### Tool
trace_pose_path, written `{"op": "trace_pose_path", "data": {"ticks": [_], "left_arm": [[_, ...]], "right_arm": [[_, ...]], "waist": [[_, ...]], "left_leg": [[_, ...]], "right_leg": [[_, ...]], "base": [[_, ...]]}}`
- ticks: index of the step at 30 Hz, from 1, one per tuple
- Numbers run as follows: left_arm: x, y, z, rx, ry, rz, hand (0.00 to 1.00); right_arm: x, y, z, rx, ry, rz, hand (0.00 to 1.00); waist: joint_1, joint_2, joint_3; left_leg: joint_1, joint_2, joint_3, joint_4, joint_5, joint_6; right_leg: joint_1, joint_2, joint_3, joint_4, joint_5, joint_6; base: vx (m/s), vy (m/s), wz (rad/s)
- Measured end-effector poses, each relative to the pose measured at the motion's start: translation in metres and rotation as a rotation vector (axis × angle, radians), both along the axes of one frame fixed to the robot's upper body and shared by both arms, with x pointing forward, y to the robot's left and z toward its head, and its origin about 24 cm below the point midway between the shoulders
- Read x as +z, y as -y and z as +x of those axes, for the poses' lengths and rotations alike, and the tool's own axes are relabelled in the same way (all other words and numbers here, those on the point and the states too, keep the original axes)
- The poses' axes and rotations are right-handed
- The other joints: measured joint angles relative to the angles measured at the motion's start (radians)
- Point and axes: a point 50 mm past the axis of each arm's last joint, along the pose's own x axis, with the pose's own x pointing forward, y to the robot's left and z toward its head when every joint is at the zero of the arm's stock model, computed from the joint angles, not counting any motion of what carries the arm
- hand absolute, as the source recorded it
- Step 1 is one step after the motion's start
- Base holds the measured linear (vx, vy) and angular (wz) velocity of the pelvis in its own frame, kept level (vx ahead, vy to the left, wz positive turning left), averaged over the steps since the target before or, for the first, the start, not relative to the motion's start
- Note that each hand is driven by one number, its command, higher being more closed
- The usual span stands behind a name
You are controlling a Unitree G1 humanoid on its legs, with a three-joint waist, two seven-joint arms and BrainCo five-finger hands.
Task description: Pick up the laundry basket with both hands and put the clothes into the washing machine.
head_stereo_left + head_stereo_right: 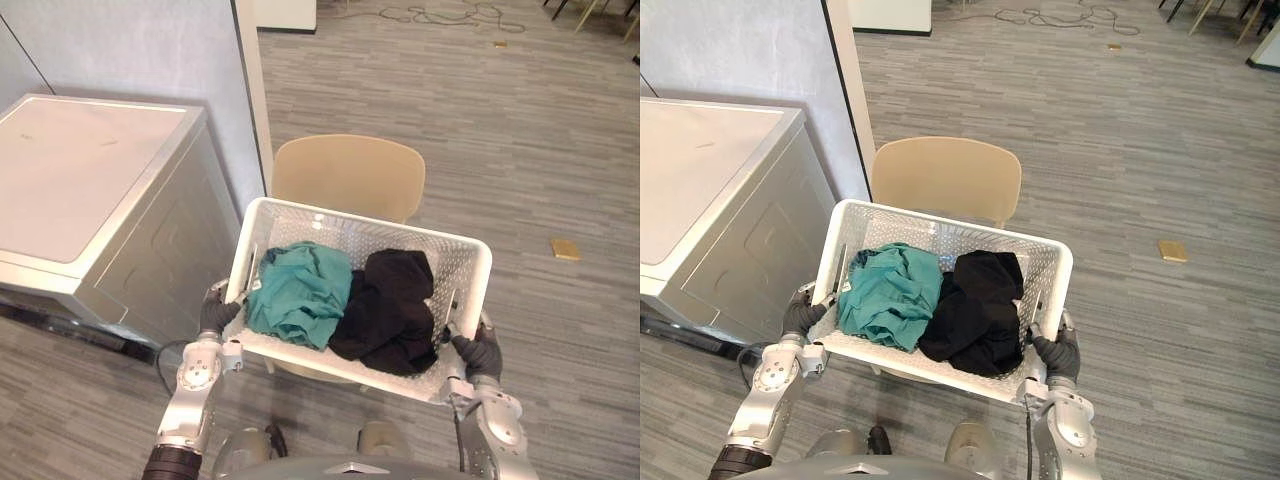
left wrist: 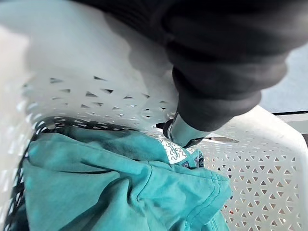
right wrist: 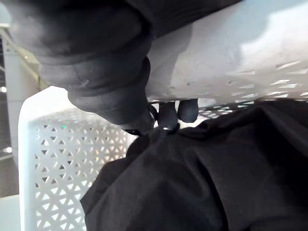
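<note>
White laundry basket [image 1: 372,223] over tan chair [image 1: 345,175], right of washing machine [image 1: 90,180]. We grip it with left hand [image 1: 216,314] and right hand [image 1: 480,352], fingers [image 3: 168,115] hooked over side rims. Teal, black clothes [image 1: 300,290] inside.

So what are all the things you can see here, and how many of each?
laundry basket: one, white, held up over the chair
teal cloth: one, teal, crumpled in the basket's left half
black cloth: one, black, in the basket's right half, touching the teal cloth
chair: one, beige, behind and partly under the basket
washing machine: one, grey with a white top, left of the basket
small flat things: two, tan, on the floor to the right
cable: one tangle, grey, on the floor far away
left robot hand: one, curled round the basket's left rim
right robot hand: one, curled round its right rim
</note>
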Motion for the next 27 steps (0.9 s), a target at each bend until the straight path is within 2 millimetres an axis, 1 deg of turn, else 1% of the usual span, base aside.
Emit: {"op": "trace_pose_path", "data": {"ticks": [1, 2, 3, 4, 5, 6, 7, 8, 9, 11, 12, 14, 15, 18, 19, 21, 23, 24, 26, 27], "left_arm": [[0.000, 0.000, 0.000, 0.001, -0.004, 0.002, 1.00], [0.000, 0.000, 0.000, -0.002, -0.004, 0.004, 1.00], [0.001, 0.000, 0.001, -0.004, 0.000, 0.005, 1.00], [0.001, 0.003, 0.004, -0.009, 0.001, -0.002, 1.00], [-0.001, 0.008, 0.004, -0.006, -0.007, -0.020, 1.00], [0.000, 0.011, 0.005, -0.015, -0.003, -0.025, 1.00], [0.001, 0.012, 0.007, -0.017, 0.002, -0.026, 1.00], [0.004, 0.012, 0.010, -0.019, 0.015, -0.026, 1.00], [0.008, 0.013, 0.014, -0.021, 0.032, -0.025, 1.00], [0.015, 0.011, 0.020, -0.019, 0.059, -0.021, 1.00], [0.024, 0.009, 0.027, -0.010, 0.094, -0.019, 1.00], [0.034, 0.005, 0.036, 0.000, 0.135, -0.011, 1.00], [0.042, 0.001, 0.041, 0.011, 0.163, -0.003, 1.00], [0.056, -0.009, 0.051, 0.028, 0.211, 0.026, 1.00], [0.064, -0.016, 0.056, 0.041, 0.238, 0.047, 1.00], [0.076, -0.022, 0.063, 0.048, 0.277, 0.076, 1.00], [0.103, -0.028, 0.076, 0.039, 0.357, 0.124, 1.00], [0.111, -0.030, 0.080, 0.033, 0.382, 0.138, 1.00], [0.147, -0.031, 0.094, -0.002, 0.487, 0.194, 1.00], [0.156, -0.030, 0.097, -0.013, 0.513, 0.205, 1.00]], "right_arm": [[-0.002, 0.000, 0.001, 0.001, -0.008, 0.003, 1.00], [-0.003, 0.000, -0.001, 0.001, -0.013, 0.004, 1.00], [-0.003, -0.001, -0.001, 0.000, -0.013, 0.004, 1.00], [-0.003, 0.001, -0.001, -0.001, -0.014, -0.002, 1.00], [-0.001, 0.004, -0.001, 0.001, -0.012, -0.018, 1.00], [0.001, 0.008, 0.001, 0.014, -0.011, -0.046, 1.00], [0.002, 0.009, 0.001, 0.016, -0.009, -0.050, 1.00], [0.003, 0.008, 0.003, 0.017, -0.002, -0.050, 1.00], [0.005, 0.008, 0.005, 0.019, 0.007, -0.050, 1.00], [0.010, 0.007, 0.009, 0.024, 0.035, -0.048, 1.00], [0.018, 0.005, 0.015, 0.032, 0.079, -0.047, 1.00], [0.028, 0.002, 0.021, 0.039, 0.128, -0.047, 1.00], [0.033, -0.003, 0.026, 0.049, 0.156, -0.037, 1.00], [0.043, -0.010, 0.033, 0.078, 0.207, -0.030, 1.00], [0.047, -0.015, 0.037, 0.091, 0.225, -0.025, 1.00], [0.053, -0.017, 0.043, 0.097, 0.253, -0.023, 1.00], [0.062, -0.018, 0.052, 0.103, 0.304, -0.004, 1.00], [0.065, -0.018, 0.054, 0.105, 0.321, -0.002, 1.00], [0.081, -0.018, 0.064, 0.113, 0.393, -0.012, 1.00], [0.085, -0.016, 0.066, 0.115, 0.409, -0.024, 1.00]], "waist": [[-0.004, 0.005, 0.001], [-0.013, -0.001, -0.001], [-0.015, -0.014, -0.001], [-0.016, -0.027, 0.005], [-0.013, -0.001, 0.005], [-0.010, 0.013, 0.007], [-0.011, 0.016, 0.010], [-0.011, 0.018, 0.026], [-0.012, 0.017, 0.052], [-0.007, 0.012, 0.078], [-0.005, 0.008, 0.104], [-0.002, 0.005, 0.142], [-0.001, -0.003, 0.167], [0.012, -0.009, 0.206], [0.018, -0.011, 0.217], [0.026, -0.013, 0.235], [0.029, -0.015, 0.257], [0.029, -0.018, 0.265], [0.037, -0.028, 0.292], [0.039, -0.028, 0.302]], "left_leg": [[-0.001, 0.016, -0.007, 0.011, -0.007, -0.014], [-0.015, 0.025, -0.024, 0.043, -0.023, -0.037], [-0.025, 0.022, -0.037, 0.068, -0.035, -0.050], [-0.041, 0.026, -0.060, 0.117, -0.058, -0.071], [-0.059, 0.054, -0.072, 0.138, -0.065, -0.083], [-0.083, 0.081, -0.081, 0.150, -0.063, -0.097], [-0.094, 0.088, -0.088, 0.153, -0.060, -0.101], [-0.102, 0.097, -0.100, 0.156, -0.055, -0.110], [-0.107, 0.110, -0.108, 0.160, -0.050, -0.120], [-0.149, 0.126, -0.125, 0.181, -0.047, -0.125], [-0.203, 0.136, -0.130, 0.208, -0.045, -0.129], [-0.254, 0.140, -0.143, 0.225, -0.037, -0.129], [-0.285, 0.140, -0.150, 0.228, -0.030, -0.131], [-0.346, 0.150, -0.153, 0.246, -0.016, -0.132], [-0.389, 0.156, -0.154, 0.259, -0.005, -0.126], [-0.420, 0.157, -0.157, 0.265, 0.002, -0.125], [-0.481, 0.160, -0.170, 0.280, 0.012, -0.123], [-0.496, 0.160, -0.174, 0.281, 0.018, -0.123], [-0.555, 0.160, -0.184, 0.282, 0.035, -0.122], [-0.566, 0.160, -0.187, 0.283, 0.038, -0.122]], "right_leg": [[-0.018, 0.001, 0.005, -0.052, 0.003, -0.001], [-0.005, 0.005, 0.009, -0.150, 0.042, -0.002], [0.003, 0.000, 0.012, -0.201, 0.096, -0.001], [0.006, -0.012, 0.001, -0.212, 0.126, 0.071], [0.002, 0.010, -0.006, -0.207, 0.121, 0.060], [-0.022, 0.030, -0.021, -0.184, 0.112, 0.043], [-0.032, 0.037, -0.027, -0.174, 0.109, 0.038], [-0.037, 0.046, -0.037, -0.158, 0.107, 0.034], [-0.039, 0.056, -0.053, -0.149, 0.109, 0.029], [-0.072, 0.068, -0.064, -0.135, 0.109, 0.017], [-0.114, 0.073, -0.069, -0.125, 0.111, 0.009], [-0.151, 0.076, -0.080, -0.121, 0.122, -0.002], [-0.177, 0.076, -0.083, -0.122, 0.131, -0.004], [-0.228, 0.081, -0.087, -0.121, 0.152, -0.012], [-0.264, 0.087, -0.087, -0.122, 0.166, -0.014], [-0.290, 0.087, -0.088, -0.123, 0.176, -0.015], [-0.333, 0.086, -0.104, -0.123, 0.190, -0.018], [-0.343, 0.086, -0.106, -0.123, 0.195, -0.018], [-0.389, 0.084, -0.118, -0.123, 0.210, -0.022], [-0.396, 0.083, -0.122, -0.123, 0.213, -0.023]], "base": [[0.05, -0.119, 0.17], [0.07, -0.190, 0.30], [0.09, -0.243, 0.46], [0.08, -0.255, 0.29], [0.07, -0.273, 0.18], [0.03, -0.194, 0.04], [0.02, -0.194, 0.10], [-0.03, -0.190, 0.16], [-0.06, -0.172, 0.16], [-0.12, -0.126, 0.10], [-0.16, -0.081, 0.06], [-0.20, -0.047, 0.11], [-0.19, -0.011, 0.14], [-0.15, 0.006, 0.02], [-0.09, 0.011, -0.05], [-0.06, 0.010, 0.01], [-0.06, 0.012, 0.12], [-0.06, 0.010, 0.15], [-0.03, 0.001, 0.12], [-0.02, 0.005, 0.15]]}}
